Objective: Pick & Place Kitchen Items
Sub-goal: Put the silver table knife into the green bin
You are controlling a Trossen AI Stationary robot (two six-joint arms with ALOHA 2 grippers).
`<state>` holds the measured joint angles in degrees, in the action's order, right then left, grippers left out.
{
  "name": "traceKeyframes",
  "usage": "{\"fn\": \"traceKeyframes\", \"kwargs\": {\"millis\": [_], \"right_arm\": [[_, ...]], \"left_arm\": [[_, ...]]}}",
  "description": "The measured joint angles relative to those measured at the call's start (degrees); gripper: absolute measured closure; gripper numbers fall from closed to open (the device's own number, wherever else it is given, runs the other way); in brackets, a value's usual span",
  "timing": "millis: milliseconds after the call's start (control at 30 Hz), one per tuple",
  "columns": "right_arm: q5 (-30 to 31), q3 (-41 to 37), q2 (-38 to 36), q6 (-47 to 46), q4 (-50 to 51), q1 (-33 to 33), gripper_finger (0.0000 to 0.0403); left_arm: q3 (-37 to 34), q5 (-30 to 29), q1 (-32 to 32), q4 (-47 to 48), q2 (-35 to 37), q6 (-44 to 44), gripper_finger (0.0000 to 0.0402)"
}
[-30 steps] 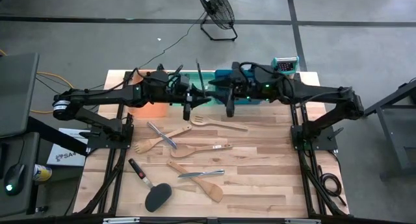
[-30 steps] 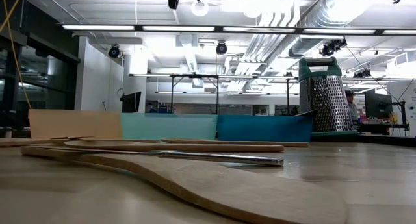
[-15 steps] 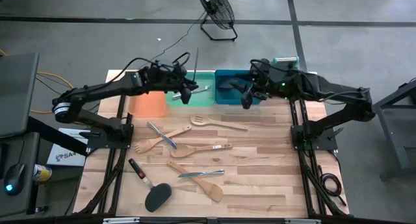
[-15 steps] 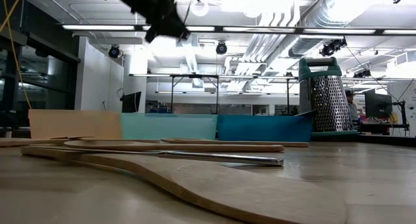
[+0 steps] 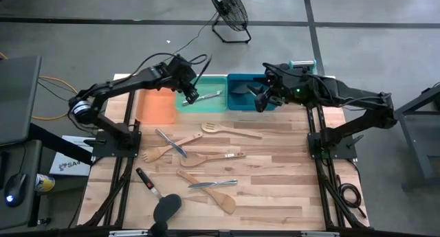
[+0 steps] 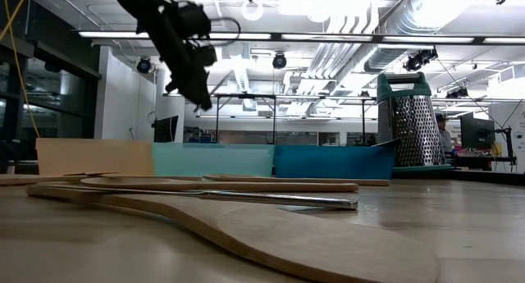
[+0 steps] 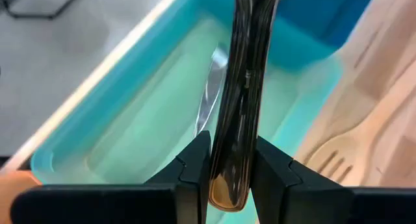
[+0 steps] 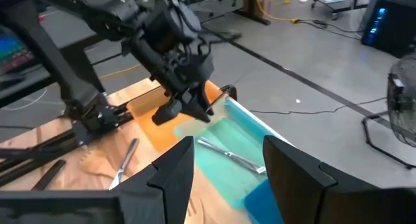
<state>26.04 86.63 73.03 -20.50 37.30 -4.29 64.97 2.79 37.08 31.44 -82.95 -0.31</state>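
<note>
My left gripper (image 5: 190,94) has swung from the centre handover to the green tray (image 5: 214,105), upper middle, clenched on a slim dark utensil (image 7: 237,87), while the right gripper (image 5: 261,101) hangs released over the blue tray (image 5: 234,78), so I reckon the drop comes next.

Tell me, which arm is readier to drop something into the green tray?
Left: the left gripper holds a dark utensil above the green tray; the right gripper is open and empty over the blue tray.
</note>
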Motion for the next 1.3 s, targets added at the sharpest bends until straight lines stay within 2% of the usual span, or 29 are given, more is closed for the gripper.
{"fn": "traceKeyframes", "kwargs": {"millis": [500, 967, 1300], "right_arm": [[4.1, 0.0, 0.0, -3.8, 0.4, 0.0, 0.0228], [4.1, 0.0, 0.0, -4.6, 0.4, 0.0, 0.0228], [4.1, 0.0, 0.5, -5.2, 0.9, 0.0, 0.0228]], "left_arm": [[0.0, -2.0, 0.8, 5.1, -12.0, 6.3, 0.0329], [0.0, -4.1, 0.8, 6.1, -17.1, 8.7, 0.0329], [0.0, -5.5, 0.8, 6.0, -18.3, 10.3, 0.0329]]}}
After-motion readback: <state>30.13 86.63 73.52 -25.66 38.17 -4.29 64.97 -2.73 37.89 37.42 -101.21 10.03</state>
